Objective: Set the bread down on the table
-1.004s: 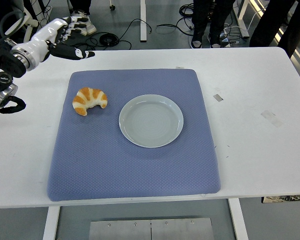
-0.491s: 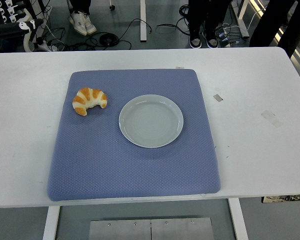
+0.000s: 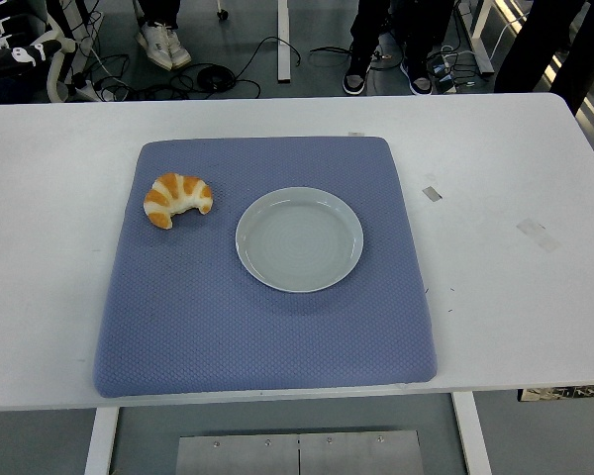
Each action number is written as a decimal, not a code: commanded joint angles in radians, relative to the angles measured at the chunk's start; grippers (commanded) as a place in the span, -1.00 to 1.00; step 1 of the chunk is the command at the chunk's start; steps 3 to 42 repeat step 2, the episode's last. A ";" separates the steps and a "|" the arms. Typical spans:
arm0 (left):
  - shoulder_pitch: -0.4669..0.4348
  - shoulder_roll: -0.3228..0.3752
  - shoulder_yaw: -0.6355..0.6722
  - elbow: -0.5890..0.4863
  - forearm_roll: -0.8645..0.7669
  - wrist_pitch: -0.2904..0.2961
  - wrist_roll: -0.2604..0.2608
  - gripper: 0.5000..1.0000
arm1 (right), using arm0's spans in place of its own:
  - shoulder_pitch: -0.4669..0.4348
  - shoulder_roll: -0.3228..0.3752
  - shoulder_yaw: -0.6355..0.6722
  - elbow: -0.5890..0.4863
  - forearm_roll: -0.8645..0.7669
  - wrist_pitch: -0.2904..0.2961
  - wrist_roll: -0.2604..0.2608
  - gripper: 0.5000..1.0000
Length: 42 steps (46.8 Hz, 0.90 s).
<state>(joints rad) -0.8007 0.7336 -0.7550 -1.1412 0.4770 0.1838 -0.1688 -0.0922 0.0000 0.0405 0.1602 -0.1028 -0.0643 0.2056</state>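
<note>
Bread lies on mat, ends pointing toward near edge.

The table is plain white, with a few small grey marks on it to the right of the mat. The mat is a muted blue-violet with a fine dotted weave all over. On the mat, the plate is pale grey-blue and unpatterned, faint concentric rings showing in its well. Left of the plate, the bread is golden orange with cream-white stripes across its curved back.
</note>
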 commanded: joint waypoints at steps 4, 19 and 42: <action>0.000 -0.002 0.002 0.001 0.000 0.000 0.000 0.68 | 0.002 0.000 0.007 0.002 0.000 0.001 0.001 1.00; 0.000 -0.002 0.002 0.001 0.000 0.000 0.000 0.68 | 0.002 0.000 0.007 0.002 0.000 0.001 0.001 1.00; 0.000 -0.002 0.002 0.001 0.000 0.000 0.000 0.68 | 0.002 0.000 0.007 0.002 0.000 0.001 0.001 1.00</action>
